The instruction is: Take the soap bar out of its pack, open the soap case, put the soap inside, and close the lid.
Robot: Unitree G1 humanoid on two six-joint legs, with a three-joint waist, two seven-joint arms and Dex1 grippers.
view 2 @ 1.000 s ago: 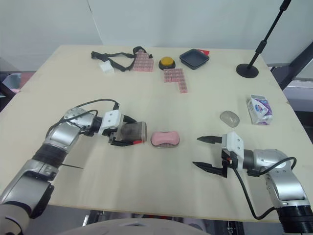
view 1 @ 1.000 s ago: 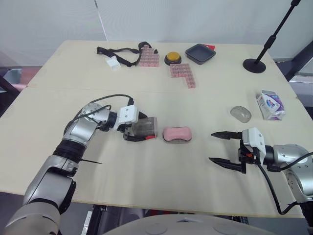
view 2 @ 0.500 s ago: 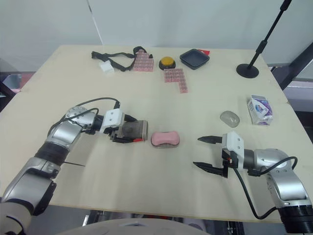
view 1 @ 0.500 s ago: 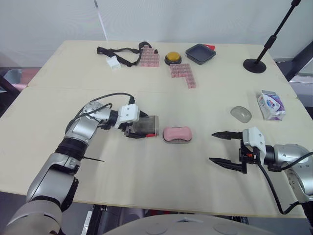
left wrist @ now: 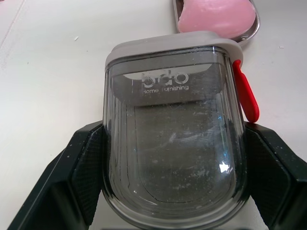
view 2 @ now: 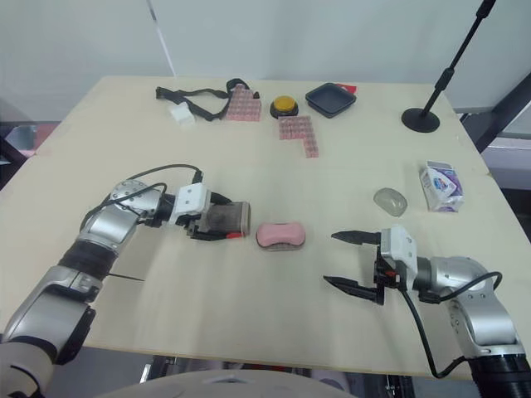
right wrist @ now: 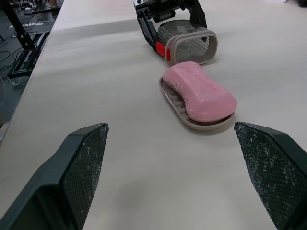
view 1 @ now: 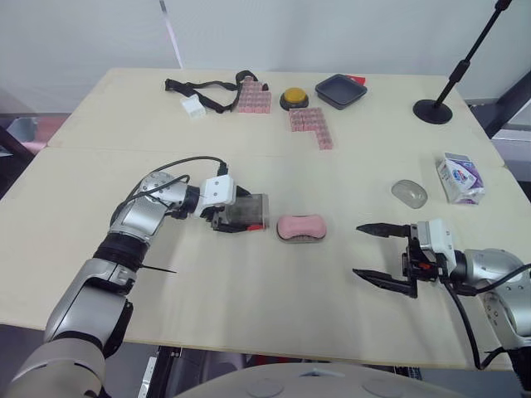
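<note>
Left eye view: the smoky transparent body [left wrist: 175, 134] of the soap case is pinched on both sides by the left end effector [view 1: 242, 215]. It is held on its side low over the table [view 1: 249, 307], with its open mouth turned toward the pink soap bar [view 1: 300, 225] just beside it. The soap is seen out of its pack, lying on the case's grey ridged tray outside the case near the middle of the table. The white-and-purple soap pack [view 1: 459, 177] is left well apart, toward the right edge. The right end effector [view 1: 358, 249] is held with its fingers spread wide and nothing between them, low over the table to the right of the soap and apart from it. The step in hand is judged to be the putting of the soap into the case, since the bar is still outside its open mouth. For the next move, the soap and its tray would need to be reached and gripped by the right end effector. The light case could be pushed along the table, so steadying by the left end effector may be called for. The red tab [left wrist: 245, 98] on the case's side is also to be kept clear.
</note>
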